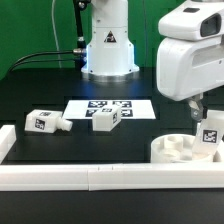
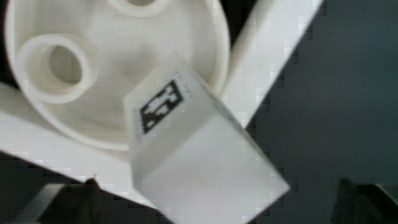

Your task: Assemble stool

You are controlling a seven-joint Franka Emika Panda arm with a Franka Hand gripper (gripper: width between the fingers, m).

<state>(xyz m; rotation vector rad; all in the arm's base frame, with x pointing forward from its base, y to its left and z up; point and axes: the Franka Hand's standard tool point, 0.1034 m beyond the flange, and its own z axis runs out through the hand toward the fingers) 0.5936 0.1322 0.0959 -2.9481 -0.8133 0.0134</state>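
- Tool [image 1: 203,106] hangs at the exterior view's right, jaws wide open and holding nothing as far as I can see.
- Right under it a leg [image 2: 199,150] stands in the seat [image 1: 185,150], plain end up; from the wrist view its long axis looks tilted, not plumb.
- Seat sits against the rail [image 1: 100,174] at the desk's front.
- Two more legs [image 1: 45,121] [image 1: 107,118] lie well off to the exterior view's left, one on the marker board [image 1: 135,106].
- My guess: next move is straight down onto that leg.
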